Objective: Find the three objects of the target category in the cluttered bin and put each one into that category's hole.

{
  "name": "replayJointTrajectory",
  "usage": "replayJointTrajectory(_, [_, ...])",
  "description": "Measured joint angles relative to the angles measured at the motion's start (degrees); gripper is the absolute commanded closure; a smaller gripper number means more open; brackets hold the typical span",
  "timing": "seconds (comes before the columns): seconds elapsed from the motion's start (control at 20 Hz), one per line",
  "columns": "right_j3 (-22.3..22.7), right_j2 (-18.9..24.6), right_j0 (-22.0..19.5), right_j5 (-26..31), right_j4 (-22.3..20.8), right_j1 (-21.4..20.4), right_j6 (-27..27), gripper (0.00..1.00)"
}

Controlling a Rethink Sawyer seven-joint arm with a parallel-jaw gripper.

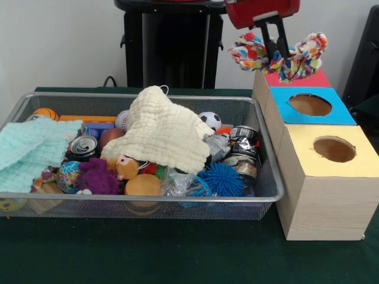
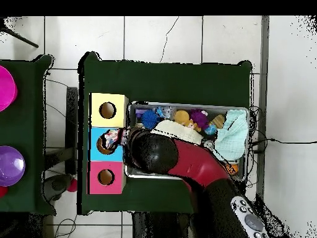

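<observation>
Front view: your hand (image 1: 277,52) is clamped on a floppy fabric scrap printed with bright polka dots (image 1: 281,53), hanging high over the middle, blue-topped box of the row. The round dark hole in the yellow top of the pale wooden box (image 1: 334,149) lies nearest the camera, one box along.

Overhead view: the scrap (image 2: 112,136) sits above the blue-topped box (image 2: 96,147); the yellow hole (image 2: 108,110) lies one box toward the picture's top. The silver wire-mesh bin (image 2: 189,105) stands beside the row on the green desk (image 2: 167,80).

- Dark green table (image 1: 177,254) carries everything.
- Wire mesh bin (image 1: 142,204) sits directly on the table, below the gripper (image 1: 273,35) and to its left in the front view.
- A row of three wooden boxes lies under the gripper: red-topped box (image 1: 296,78), blue-topped box (image 1: 311,106), yellow-topped box (image 1: 325,183).
</observation>
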Motion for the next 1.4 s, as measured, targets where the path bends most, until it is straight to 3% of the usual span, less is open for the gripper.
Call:
replayJointTrajectory(0.95, [-1.23, -1.02, 11.42, -9.4, -0.01, 6.89, 0.0, 1.0])
replayJointTrajectory(1.4, [-1.28, -2.2, 12.15, -13.57, 0.01, 7.78, 0.0, 1.0])
